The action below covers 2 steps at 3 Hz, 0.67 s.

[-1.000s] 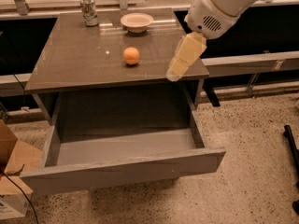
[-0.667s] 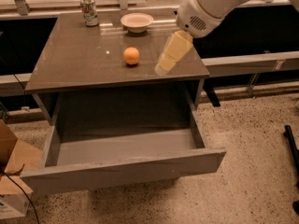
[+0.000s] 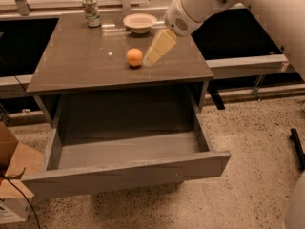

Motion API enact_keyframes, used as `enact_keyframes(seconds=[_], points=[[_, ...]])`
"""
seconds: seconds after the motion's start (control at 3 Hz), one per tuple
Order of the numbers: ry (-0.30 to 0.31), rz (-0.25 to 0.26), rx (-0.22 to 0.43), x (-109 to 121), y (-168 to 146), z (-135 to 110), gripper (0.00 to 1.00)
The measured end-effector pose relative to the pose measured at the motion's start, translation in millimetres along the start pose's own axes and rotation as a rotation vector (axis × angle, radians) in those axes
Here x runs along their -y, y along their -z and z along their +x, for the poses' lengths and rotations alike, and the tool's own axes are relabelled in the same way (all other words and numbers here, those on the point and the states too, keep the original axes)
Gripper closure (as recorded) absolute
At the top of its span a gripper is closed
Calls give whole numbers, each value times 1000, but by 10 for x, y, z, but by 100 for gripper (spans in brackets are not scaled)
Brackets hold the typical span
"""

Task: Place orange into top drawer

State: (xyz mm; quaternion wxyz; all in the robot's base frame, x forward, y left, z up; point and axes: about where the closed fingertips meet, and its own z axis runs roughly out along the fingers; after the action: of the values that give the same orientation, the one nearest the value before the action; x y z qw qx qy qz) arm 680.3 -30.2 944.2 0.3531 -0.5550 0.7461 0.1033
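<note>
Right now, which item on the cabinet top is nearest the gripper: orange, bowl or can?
The orange, right beside the tip of the gripper. The pale bowl sits farther back, and the soda can stands at the back-left corner.

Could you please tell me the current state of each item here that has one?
top drawer: pulled open.
orange: resting on the cabinet top, not lifted.
pincer: low over the cabinet top, close beside the orange.
bowl: upright at the back.
can: upright at the back.

The arm (image 3: pixel 257 6) is smooth, white and rounded, with a perforated grille (image 3: pixel 180 24) at the wrist; its cream wedge-shaped gripper (image 3: pixel 151 58) sits just beside the orange (image 3: pixel 135 57).
</note>
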Motion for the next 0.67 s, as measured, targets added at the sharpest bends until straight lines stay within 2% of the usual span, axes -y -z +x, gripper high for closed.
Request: enact_keyframes(seconds=[0.33, 0.67], points=[[-15, -19, 76, 320, -510, -4, 0], [-17, -21, 81, 359, -557, -2, 0]])
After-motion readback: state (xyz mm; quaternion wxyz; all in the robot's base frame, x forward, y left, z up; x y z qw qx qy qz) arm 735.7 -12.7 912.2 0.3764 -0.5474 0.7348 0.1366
